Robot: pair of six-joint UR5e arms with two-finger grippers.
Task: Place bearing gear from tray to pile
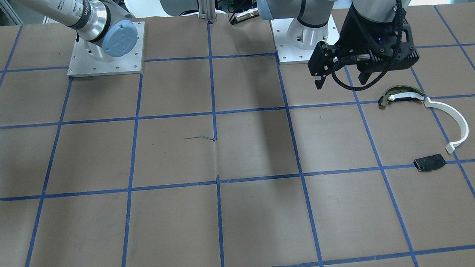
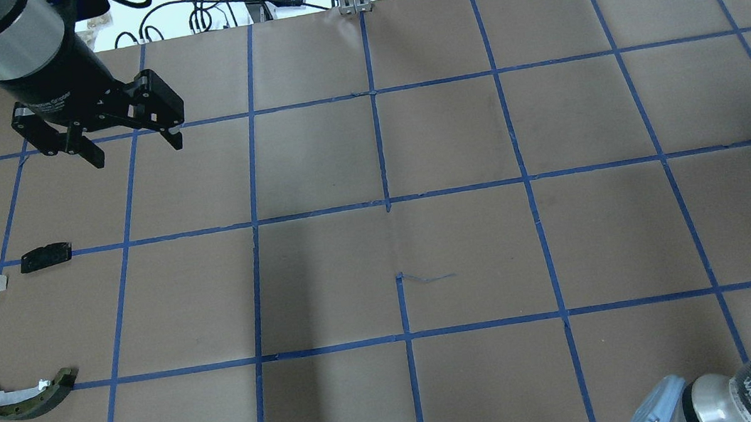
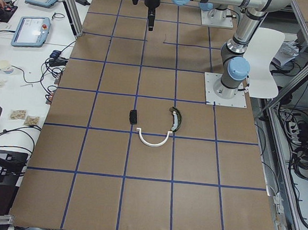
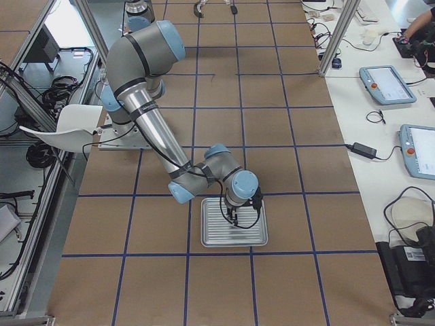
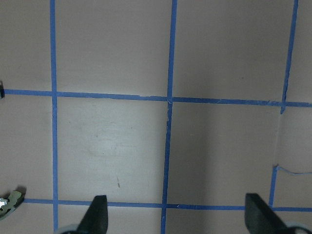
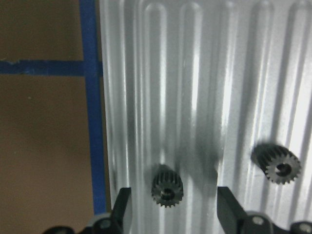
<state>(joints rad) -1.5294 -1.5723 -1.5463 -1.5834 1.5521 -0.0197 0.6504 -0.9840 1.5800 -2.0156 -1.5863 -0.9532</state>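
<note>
Ribbed metal tray (image 4: pixel 212 239) at the robot's right end, pile (image 2: pixel 46 256) well apart beside the wide-open, empty left gripper (image 2: pixel 137 153), so the right gripper (image 6: pixel 174 204) hovers low over the tray, spread and holding nothing, the bearing gear (image 6: pixel 166 186) standing upright right between its fingers (image 6: pixel 122 204).

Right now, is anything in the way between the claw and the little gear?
No, nothing visible. The right gripper is open over the tray, one gear lined up between its fingers. A second gear lies aside.
</note>
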